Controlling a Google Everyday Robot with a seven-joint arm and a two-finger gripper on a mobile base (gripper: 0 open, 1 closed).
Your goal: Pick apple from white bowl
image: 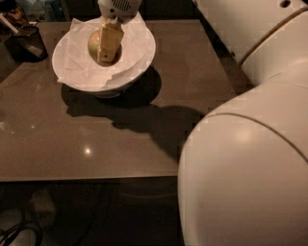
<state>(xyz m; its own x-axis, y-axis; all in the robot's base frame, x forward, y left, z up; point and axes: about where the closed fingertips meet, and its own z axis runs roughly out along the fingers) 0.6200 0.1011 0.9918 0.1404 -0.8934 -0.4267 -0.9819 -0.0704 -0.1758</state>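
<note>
One dark mesh cup (27,42) stands at the far left corner of the brown table (72,144), with pale-handled implements leaning in it; it sits just beside the white bowl (143,58) without clearly touching it. The bowl rests on the far part of the tabletop, left of centre, and is lined with crumpled white paper (77,60) whose edges rise above the rim at the back. The apple (94,43), yellowish and round, is held up off the paper by the gripper, over the back of the hollow. The gripper (108,49) reaches down at a slant over the bowl from the top edge of the view, its pale yellow end pressed against the right face of the apple and covering that side of it; it is clamped on the fruit, though its far side is hidden. Above it sits a white wrist housing (118,6) with a small vent grille. A dark shadow (144,120) spreads over the table to the right of the bowl. The white arm (250,158) fills the right side, its rounded casing nearest the camera.
</note>
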